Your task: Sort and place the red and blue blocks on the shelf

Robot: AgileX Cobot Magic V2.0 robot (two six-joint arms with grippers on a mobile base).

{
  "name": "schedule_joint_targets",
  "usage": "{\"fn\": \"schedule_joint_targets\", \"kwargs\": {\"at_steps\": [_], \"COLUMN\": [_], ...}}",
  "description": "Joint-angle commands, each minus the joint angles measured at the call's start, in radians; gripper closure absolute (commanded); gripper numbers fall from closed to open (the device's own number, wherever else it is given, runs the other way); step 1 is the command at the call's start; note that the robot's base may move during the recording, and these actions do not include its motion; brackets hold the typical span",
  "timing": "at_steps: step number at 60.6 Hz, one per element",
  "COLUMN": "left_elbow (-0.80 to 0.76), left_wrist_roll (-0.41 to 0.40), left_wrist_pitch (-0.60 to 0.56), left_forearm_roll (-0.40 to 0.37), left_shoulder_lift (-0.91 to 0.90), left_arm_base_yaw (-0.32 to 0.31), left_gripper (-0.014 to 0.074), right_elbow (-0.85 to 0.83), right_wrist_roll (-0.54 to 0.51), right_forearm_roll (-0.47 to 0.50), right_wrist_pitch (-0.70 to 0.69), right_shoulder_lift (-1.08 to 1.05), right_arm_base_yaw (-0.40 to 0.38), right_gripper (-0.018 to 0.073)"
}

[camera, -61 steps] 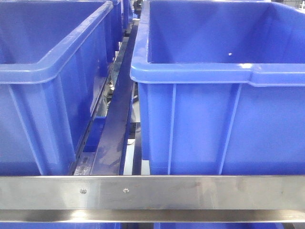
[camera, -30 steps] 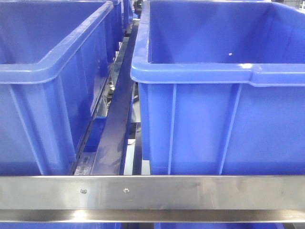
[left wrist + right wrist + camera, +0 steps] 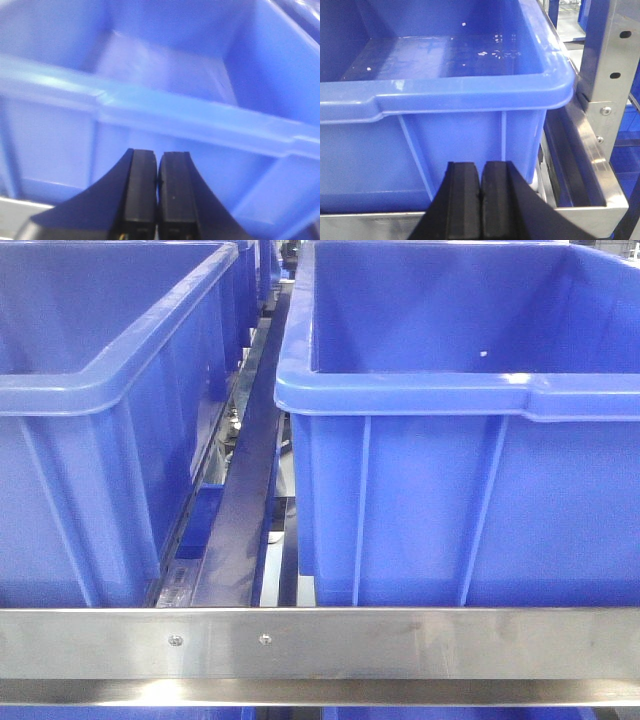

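Glossy smooth blue plastic bins (image 3: 440, 440) sit behind the shelf (image 3: 400, 645) rail of brushed, faintly reflective steel

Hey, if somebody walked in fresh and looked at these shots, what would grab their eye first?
Two big blue bins dominate the front view: the left bin and the right bin, side by side on the shelf, behind its shiny steel front rail. Both look empty where their insides show; no red or blue block appears. In the wrist views, the left gripper and right gripper are shut, each facing a bin wall.
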Motion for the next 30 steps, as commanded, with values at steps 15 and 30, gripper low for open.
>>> {"fn": "schedule_joint_targets", "kwargs": {"at_steps": [15,30], "left_elbow": [0.022,0.022], "left_wrist_roll": [-0.002,-0.002], "left_wrist_pitch": [-0.122,-0.122], "left_forearm_roll": [-0.008,-0.014], "left_shoulder_lift": [-0.017,-0.014], "left_arm_base_yaw": [0.007,0.007], "left_gripper": [0.0460,0.0460], "right_elbow": [-0.022,-0.022], "right_wrist_roll": [-0.005,-0.005], "right_forearm_roll": [-0.003,-0.003], "right_wrist_pitch": [-0.094,-0.094], "right_shoulder_lift": [-0.020,-0.020], "right_arm_base_yaw": [-0.005,-0.005], "right_gripper": [0.0506,0.0506]}}
